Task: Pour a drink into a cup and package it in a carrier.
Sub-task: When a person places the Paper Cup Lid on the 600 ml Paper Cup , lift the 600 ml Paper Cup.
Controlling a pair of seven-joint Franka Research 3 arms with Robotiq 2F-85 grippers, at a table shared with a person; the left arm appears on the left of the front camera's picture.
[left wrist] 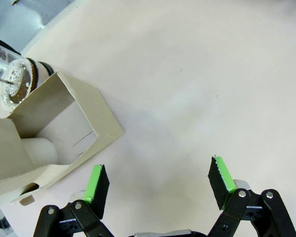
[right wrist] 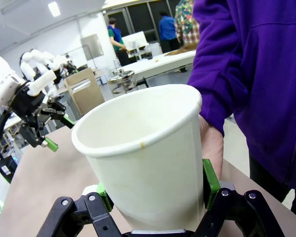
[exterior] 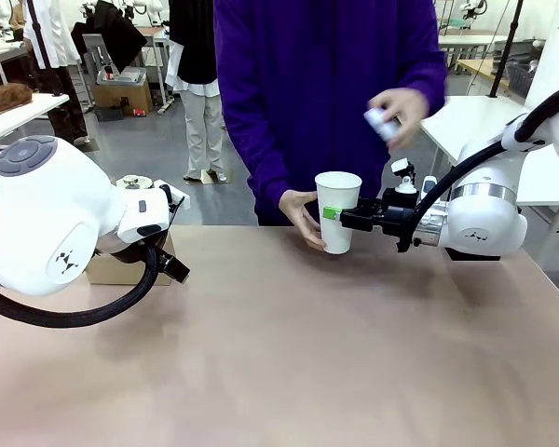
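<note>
Two pincers hang over the bench (exterior: 279, 354). At the left, the left pincer (left wrist: 158, 173) has its fingers apart, just beside the brown carrier (left wrist: 64, 111), with a glass pitcher (left wrist: 10, 79) touching the carrier's far side. Right of centre, the right pincer (exterior: 334, 216) is clamped on the white cup (exterior: 338, 191), which a person's hand (exterior: 301, 216) also holds.

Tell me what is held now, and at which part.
The right gripper grips the cup about halfway up its side wall; a person's hand also clasps it. The left gripper is open, holding nothing.
</note>
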